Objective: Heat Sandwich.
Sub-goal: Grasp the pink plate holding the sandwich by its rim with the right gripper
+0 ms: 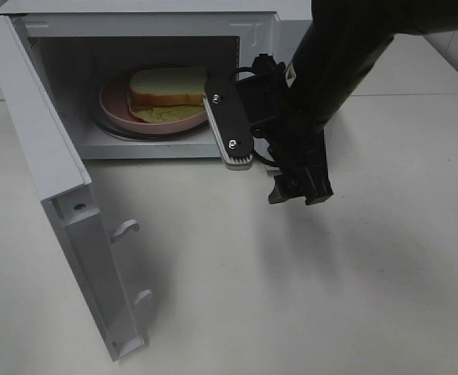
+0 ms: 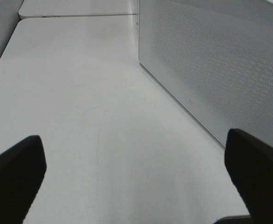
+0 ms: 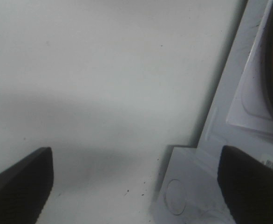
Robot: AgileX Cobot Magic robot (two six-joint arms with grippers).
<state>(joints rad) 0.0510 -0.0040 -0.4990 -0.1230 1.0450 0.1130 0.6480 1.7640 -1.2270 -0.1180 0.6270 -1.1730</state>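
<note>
The sandwich (image 1: 168, 87) lies on a pink plate (image 1: 113, 105) inside the open microwave (image 1: 248, 27). Expect it to be light, soft and easily squashed, so handle it by the plate's rim, not the bread. Your right gripper (image 3: 136, 191) is spread wide and empty at the oven's mouth. Your left gripper (image 2: 136, 179) is also spread, holding nothing.

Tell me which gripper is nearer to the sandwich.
Right. The right gripper hangs at the microwave mouth, beside the sandwich; the left gripper is outside, along the microwave door's outer face.
</note>
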